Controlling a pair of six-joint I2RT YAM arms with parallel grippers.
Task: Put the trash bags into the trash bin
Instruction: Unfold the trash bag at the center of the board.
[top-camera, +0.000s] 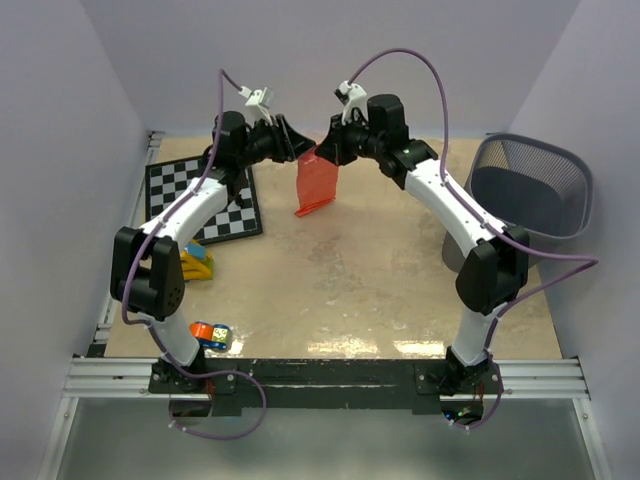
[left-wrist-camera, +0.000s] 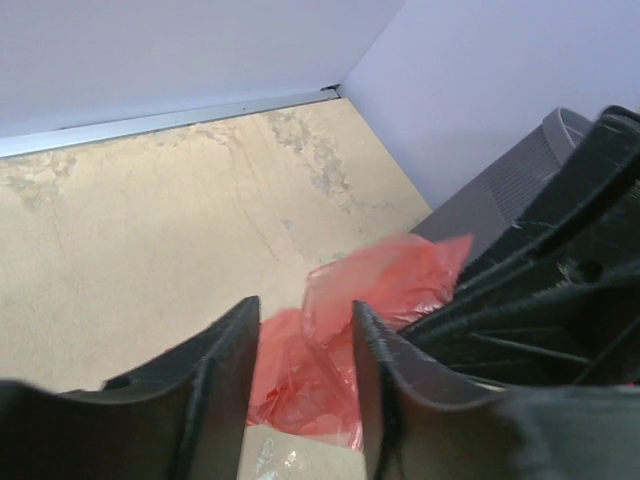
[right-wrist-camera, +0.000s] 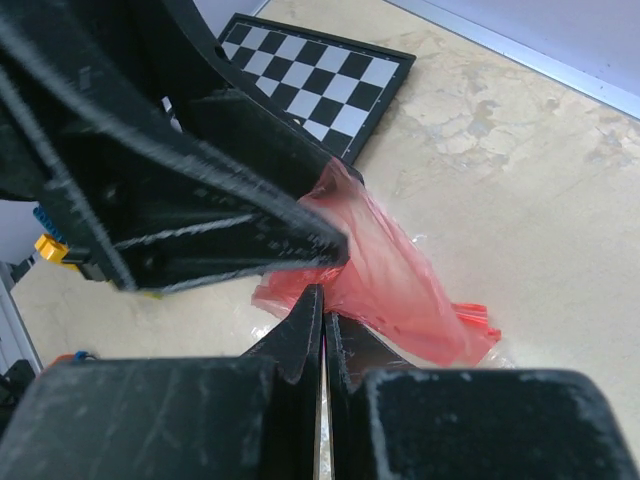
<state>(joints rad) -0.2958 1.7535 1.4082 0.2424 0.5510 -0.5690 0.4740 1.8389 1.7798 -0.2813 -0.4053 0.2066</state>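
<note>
One thin red-orange trash bag (top-camera: 318, 184) hangs limp above the table's back middle. My right gripper (top-camera: 324, 153) is shut on its top edge; in the right wrist view the closed jaws (right-wrist-camera: 322, 303) pinch the film (right-wrist-camera: 400, 280). My left gripper (top-camera: 299, 148) faces it from the left and is open. In the left wrist view its fingers (left-wrist-camera: 232, 372) stand apart with the bag (left-wrist-camera: 335, 320) hanging just beyond the gap, not pinched. The dark grey mesh trash bin (top-camera: 530, 188) stands at the table's right edge, also visible as the bin (left-wrist-camera: 505, 190) behind the right arm.
An open chessboard (top-camera: 205, 200) lies at the back left, also seen as the chessboard (right-wrist-camera: 320, 85). A yellow and blue toy (top-camera: 196, 264) and a small orange-blue object (top-camera: 210, 335) sit near the left arm. Walls close in the back and both sides.
</note>
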